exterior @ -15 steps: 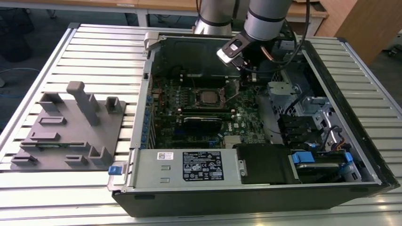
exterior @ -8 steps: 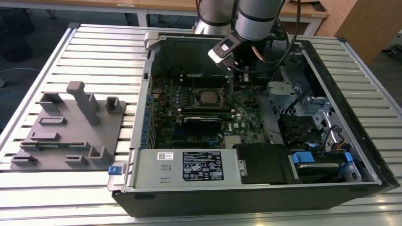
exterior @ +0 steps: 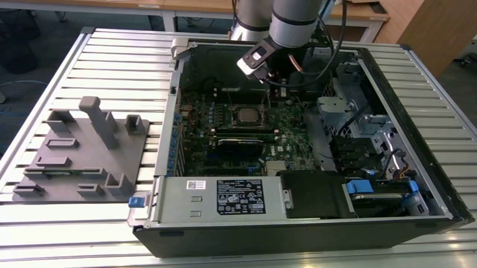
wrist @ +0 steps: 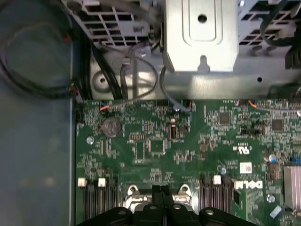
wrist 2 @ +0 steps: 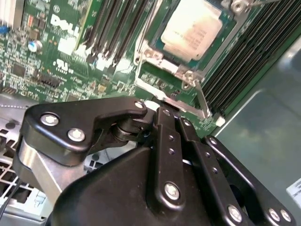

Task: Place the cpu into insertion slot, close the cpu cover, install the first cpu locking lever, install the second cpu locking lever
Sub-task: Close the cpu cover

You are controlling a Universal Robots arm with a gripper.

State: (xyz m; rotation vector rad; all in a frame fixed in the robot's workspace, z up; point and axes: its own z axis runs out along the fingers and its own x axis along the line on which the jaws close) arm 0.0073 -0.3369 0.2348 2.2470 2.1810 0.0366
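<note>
Table of pale metal slats carries an open computer case, with a grey moulded fixture beside it on the exterior view's left. Arm reaches down into the far part of the case, above the green motherboard.

Gripper hangs low over the board, near the socket area. In both wrist views its jaws stand pressed together, with only a thin seam between the black fingers. The fingertips sit just beside a silvery locking lever. Contact with that lever cannot be told.

The cpu lies flat in the insertion slot, pale metal top facing up. The cpu cover frames it with silvery metal. In the exterior view the cpu sits near the middle of the board, just below the gripper.

Long black memory slots run alongside the socket. A round coin cell sits on the board, well apart from the socket.
</note>
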